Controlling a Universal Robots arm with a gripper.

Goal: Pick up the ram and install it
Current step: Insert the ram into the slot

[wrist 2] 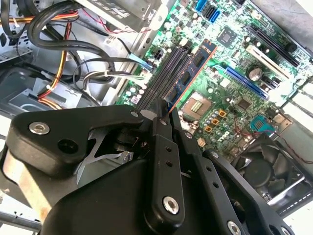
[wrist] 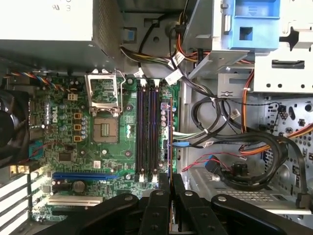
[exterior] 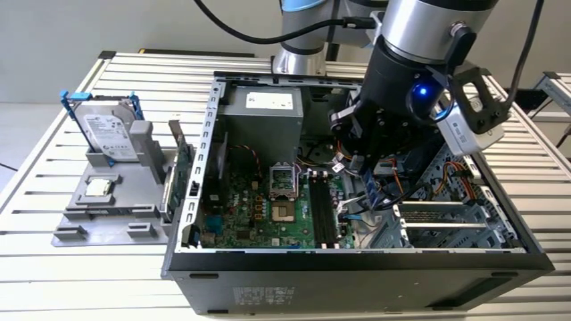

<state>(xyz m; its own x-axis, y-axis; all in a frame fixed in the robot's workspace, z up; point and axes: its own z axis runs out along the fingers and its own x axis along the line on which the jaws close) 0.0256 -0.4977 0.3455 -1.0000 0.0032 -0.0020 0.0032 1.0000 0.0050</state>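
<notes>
My gripper (exterior: 366, 167) hangs inside the open computer case (exterior: 205, 134), shut on the ram (exterior: 370, 190). The ram is a thin stick with dark chips (wrist 2: 191, 73) and reaches out from between the fingers (wrist 2: 161, 122). In the first wrist view the ram (wrist: 170, 142) is seen edge-on, running parallel to the black memory slots (wrist: 146, 132). It lies just off them on the side toward the cables and drive cage, above the motherboard (wrist: 68, 147). The slots (exterior: 323, 214) look bare.
A silver hard drive in a blue frame (exterior: 107, 130) stands on a grey fixture (exterior: 107, 200) at the exterior view's left. A green expansion card (exterior: 183, 170) stands beside the case. Cable bundles (wrist: 234, 147) and a metal drive cage (wrist: 244, 34) crowd the slots' far side.
</notes>
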